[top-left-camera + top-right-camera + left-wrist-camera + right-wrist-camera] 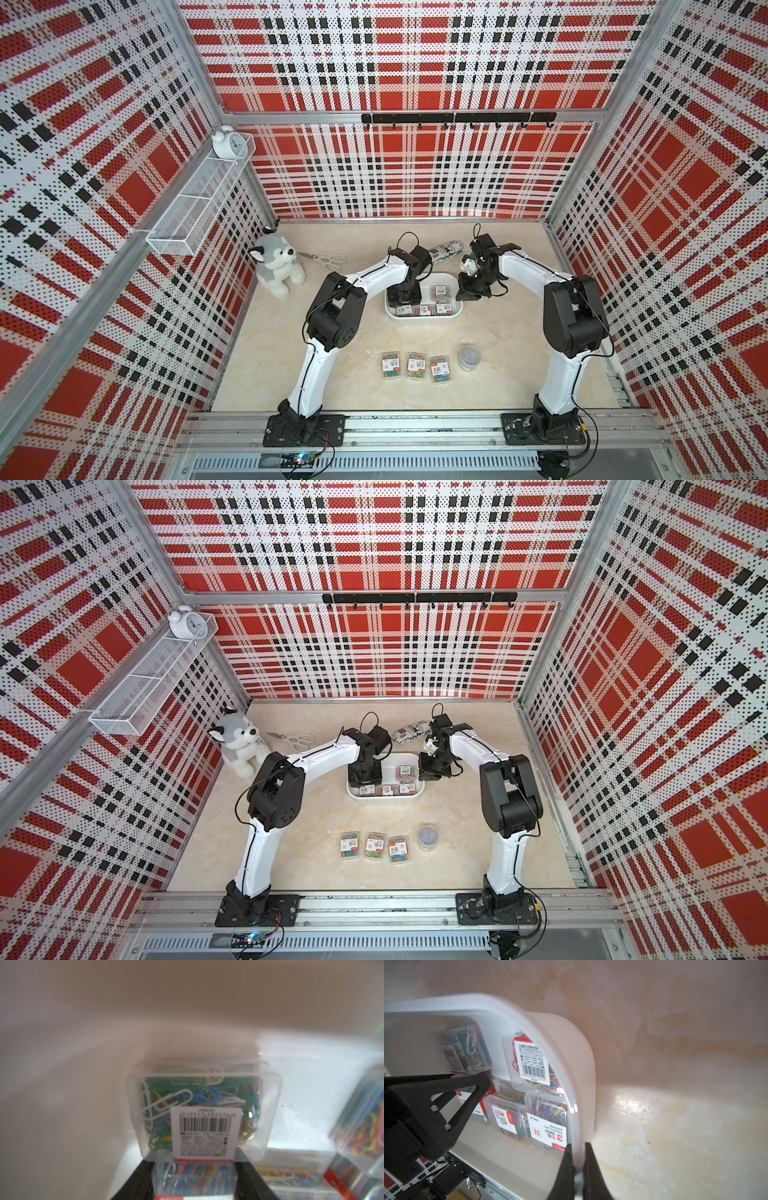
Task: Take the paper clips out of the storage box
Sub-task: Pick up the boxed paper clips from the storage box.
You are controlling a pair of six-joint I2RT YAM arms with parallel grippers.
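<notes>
A: Where are the paper clips (439, 291) found?
B: Some are kept in the storage box (424, 317) mid-tabletop; three cases (415, 365) and a round tub (469, 356) are laid near the front edge.
A: The pincers?
B: One case (193, 1182) is clamped by the left gripper (195, 1165); the box's rim is pinched by the right gripper (578, 1155).

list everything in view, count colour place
cases on table: three, clear, front row
cases in box: five, clear
round tub: one, clear, beside the row
box: one, white, mid-table
pouch: one, black-and-white, behind box
scissors: one, white-handled, beside husky
toy husky: one, grey-white, far left
clock: one, white, in basket
wire basket: one, white, left wall
hook rail: one, black, back wall
left arm: white-black, jaws shut on a case in box
right arm: white-black, jaws shut on box rim
</notes>
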